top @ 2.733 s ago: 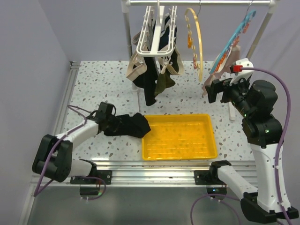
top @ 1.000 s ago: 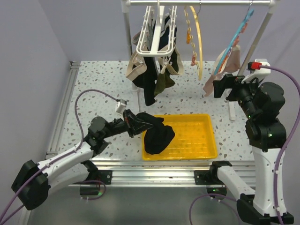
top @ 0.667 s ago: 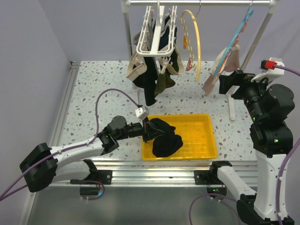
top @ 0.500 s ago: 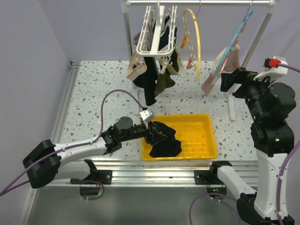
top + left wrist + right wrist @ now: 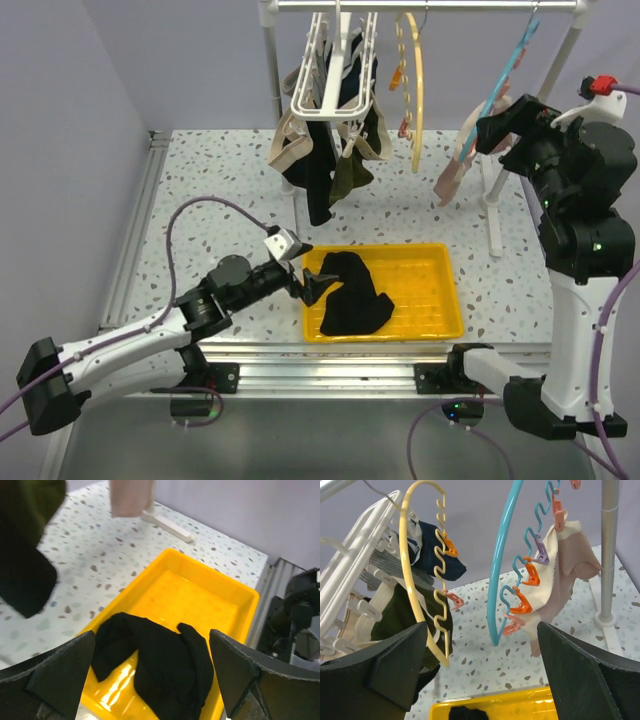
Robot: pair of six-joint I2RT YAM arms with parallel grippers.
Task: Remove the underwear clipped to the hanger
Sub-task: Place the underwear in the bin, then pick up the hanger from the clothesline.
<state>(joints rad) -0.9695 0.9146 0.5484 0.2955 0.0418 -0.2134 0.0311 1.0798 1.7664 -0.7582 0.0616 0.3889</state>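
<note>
My left end effector (image 5: 308,283) gapes wide at the yellow tray's (image 5: 425,290) edge with nothing in it; the black underwear (image 5: 352,300) lies crumpled in the tray. My right end effector (image 5: 497,120), fingers spread, is raised near the blue hanger (image 5: 491,600), where a pink-beige piece (image 5: 560,570) hangs clipped

Table (image 5: 200,190): left stretch lay open. Tray (image 5: 380,247): right half bare, black underwear (image 5: 352,298) filling the left. Rack (image 5: 430,5): white hanger (image 5: 330,80) and hanging underwear (image 5: 320,170) crowded the left; open gap between yellow hanger (image 5: 425,95) and blue hanger (image 5: 497,85); post (image 5: 491,200) blocked the right.
</note>
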